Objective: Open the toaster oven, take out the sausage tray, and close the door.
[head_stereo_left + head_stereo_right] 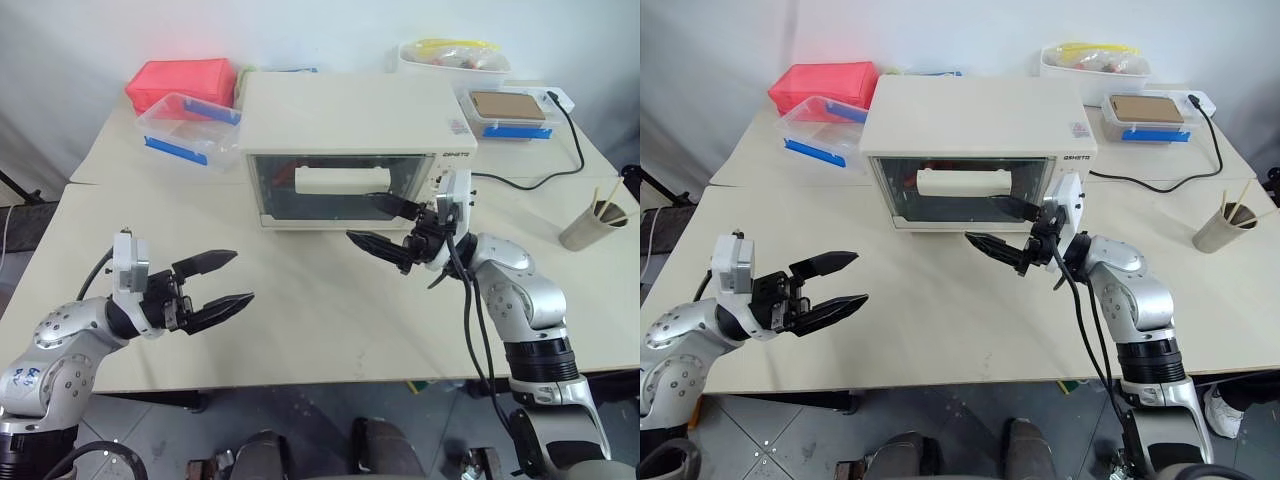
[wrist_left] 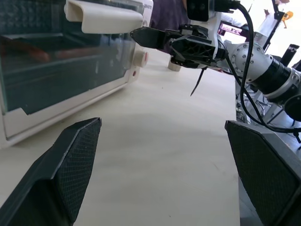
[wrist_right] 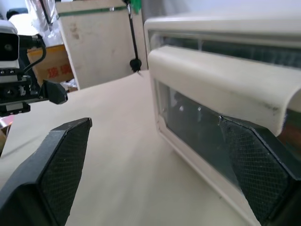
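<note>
Right gripper (image 1: 385, 226) before door (image 1: 340, 185).

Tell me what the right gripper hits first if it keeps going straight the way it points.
Most likely the door of the toaster oven: the open right gripper points at its glass front, one finger just under the bar handle. Exact depth is unclear.

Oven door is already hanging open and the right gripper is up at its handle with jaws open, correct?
Not quite. The door is shut, flat against the toaster oven, as the left eye view shows. The rest holds: the right gripper is at the bar handle, jaws open and empty; the right wrist view shows one finger beneath the handle.
</note>
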Robot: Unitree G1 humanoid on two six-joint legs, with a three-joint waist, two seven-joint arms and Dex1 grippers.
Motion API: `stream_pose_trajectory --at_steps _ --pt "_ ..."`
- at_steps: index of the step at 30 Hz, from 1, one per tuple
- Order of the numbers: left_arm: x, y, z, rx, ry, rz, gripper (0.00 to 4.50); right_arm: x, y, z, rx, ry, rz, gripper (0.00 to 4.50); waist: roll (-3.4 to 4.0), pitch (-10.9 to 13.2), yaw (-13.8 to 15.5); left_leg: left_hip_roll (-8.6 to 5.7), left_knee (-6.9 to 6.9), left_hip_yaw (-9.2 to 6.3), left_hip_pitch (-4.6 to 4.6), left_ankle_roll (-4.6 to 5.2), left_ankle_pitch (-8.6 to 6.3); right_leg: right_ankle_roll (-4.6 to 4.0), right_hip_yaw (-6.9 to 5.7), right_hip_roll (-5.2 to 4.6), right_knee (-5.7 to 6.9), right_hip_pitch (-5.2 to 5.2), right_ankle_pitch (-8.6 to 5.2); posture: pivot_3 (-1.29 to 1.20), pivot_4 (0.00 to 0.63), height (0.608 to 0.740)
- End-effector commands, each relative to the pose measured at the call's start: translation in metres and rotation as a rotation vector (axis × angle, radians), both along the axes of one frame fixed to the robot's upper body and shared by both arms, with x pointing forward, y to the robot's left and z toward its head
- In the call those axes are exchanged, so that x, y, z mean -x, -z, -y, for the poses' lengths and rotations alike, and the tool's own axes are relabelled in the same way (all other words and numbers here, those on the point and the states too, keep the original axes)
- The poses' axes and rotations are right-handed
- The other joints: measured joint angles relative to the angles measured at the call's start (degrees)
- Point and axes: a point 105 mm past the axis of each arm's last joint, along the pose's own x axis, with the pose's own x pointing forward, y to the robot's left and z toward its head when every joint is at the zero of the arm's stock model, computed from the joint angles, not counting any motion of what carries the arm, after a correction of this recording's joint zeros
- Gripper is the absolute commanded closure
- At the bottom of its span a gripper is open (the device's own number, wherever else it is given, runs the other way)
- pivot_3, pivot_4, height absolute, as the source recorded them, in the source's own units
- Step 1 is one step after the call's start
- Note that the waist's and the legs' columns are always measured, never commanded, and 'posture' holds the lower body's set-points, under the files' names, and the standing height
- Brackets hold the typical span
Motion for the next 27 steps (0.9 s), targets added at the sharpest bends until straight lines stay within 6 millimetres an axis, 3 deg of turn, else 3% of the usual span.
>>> stream_pose_trajectory --at_steps 1,6,12,19,23,27 --pt "0.003 -0.003 0.001 -0.010 0.015 0.022 0.03 -0.004 -0.008 0.009 0.023 0.065 0.032 0.00 0.00 0.0 0.0 0.00 0.00 0.00 0.00 0.00 0.00 0.00 0.00 -0.01 0.00 0.00 0.00 0.00 0.150 0.740" --pt "0.002 -0.002 0.004 -0.010 0.027 0.019 0.03 -0.014 -0.020 0.014 -0.020 0.093 0.089 0.00 0.00 0.0 -0.2 0.00 0.00 0.01 0.00 0.00 0.00 0.00 0.00 0.00 0.00 0.00 0.00 0.00 0.150 0.740" --pt "0.001 -0.002 0.004 -0.014 0.028 0.017 0.03 0.007 -0.031 0.003 -0.078 -0.034 0.132 0.00 0.02 0.0 -1.1 0.01 -0.05 0.00 -0.02 0.00 0.00 0.00 -0.01 0.00 -0.01 -0.01 0.00 0.00 0.150 0.740" --pt "-0.008 -0.015 -0.005 0.045 -0.007 -0.015 0.03 0.027 0.001 0.004 0.103 -0.117 0.117 0.00 0.02 0.0 -1.2 0.00 -0.04 -0.05 -0.03 0.00 0.00 0.00 -0.03 -0.01 -0.02 -0.01 0.00 0.00 0.150 0.740" --pt "-0.024 -0.042 -0.021 0.096 -0.010 -0.014 0.03 0.037 0.032 0.017 0.270 -0.140 0.155 0.00 0.01 0.0 -1.1 0.02 -0.04 -0.07 -0.01 -0.02 0.01 0.00 -0.05 0.02 -0.02 -0.01 0.00 0.00 0.150 0.740" --pt "-0.039 -0.062 -0.027 0.120 0.004 0.020 1.24 0.039 0.040 0.020 0.288 -0.128 0.180 0.00 -0.02 0.0 -1.1 -0.04 -0.04 -0.02 -0.02 -0.02 0.01 0.01 -0.08 -0.01 -0.03 -0.01 0.00 0.00 0.150 0.740"
